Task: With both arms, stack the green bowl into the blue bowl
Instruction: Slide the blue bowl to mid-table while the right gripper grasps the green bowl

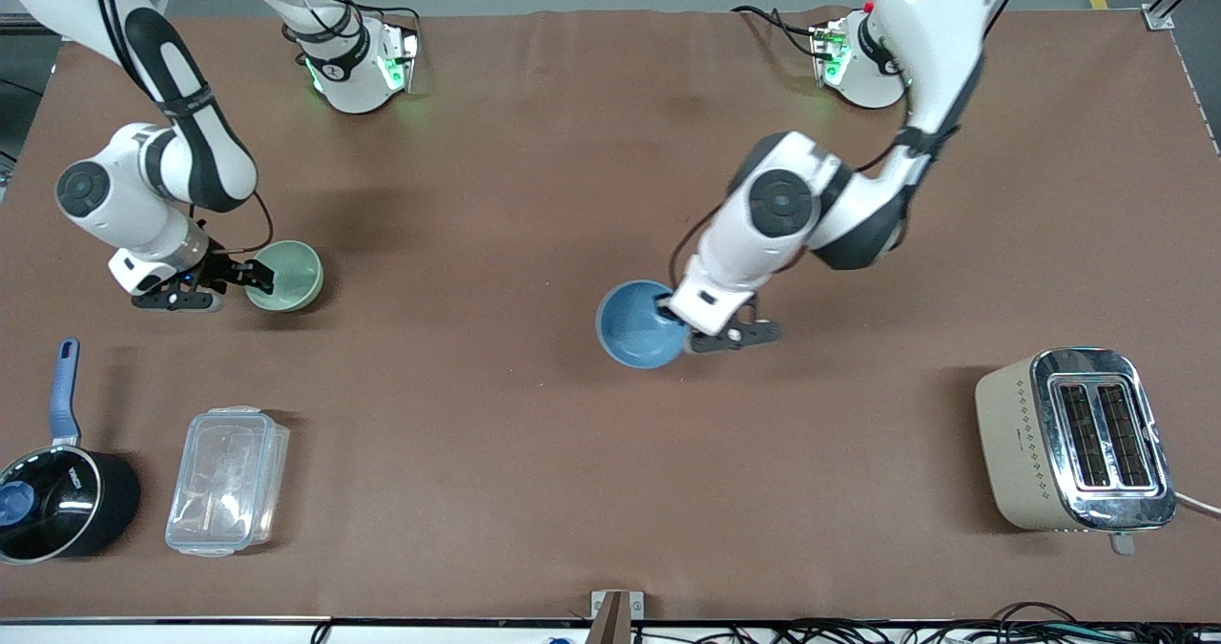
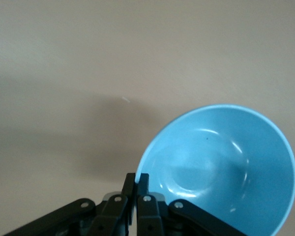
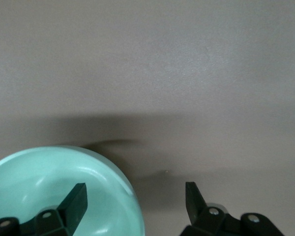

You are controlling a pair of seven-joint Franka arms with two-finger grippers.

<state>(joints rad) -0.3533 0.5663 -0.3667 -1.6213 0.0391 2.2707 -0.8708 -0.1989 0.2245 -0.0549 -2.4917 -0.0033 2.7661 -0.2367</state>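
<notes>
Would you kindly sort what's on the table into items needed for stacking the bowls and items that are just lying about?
Part of the job:
- green bowl, its rim between the right hand's open fingers
- blue bowl, its rim pinched by the shut left hand

Lying about:
- black saucepan
- clear plastic container
- toaster

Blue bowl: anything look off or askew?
No: the blue bowl is about level, its opening facing up, pinched at the rim by the shut left hand. The green bowl sits upright on the table, the right hand open astride its rim. Nothing spilled or damaged.
</notes>
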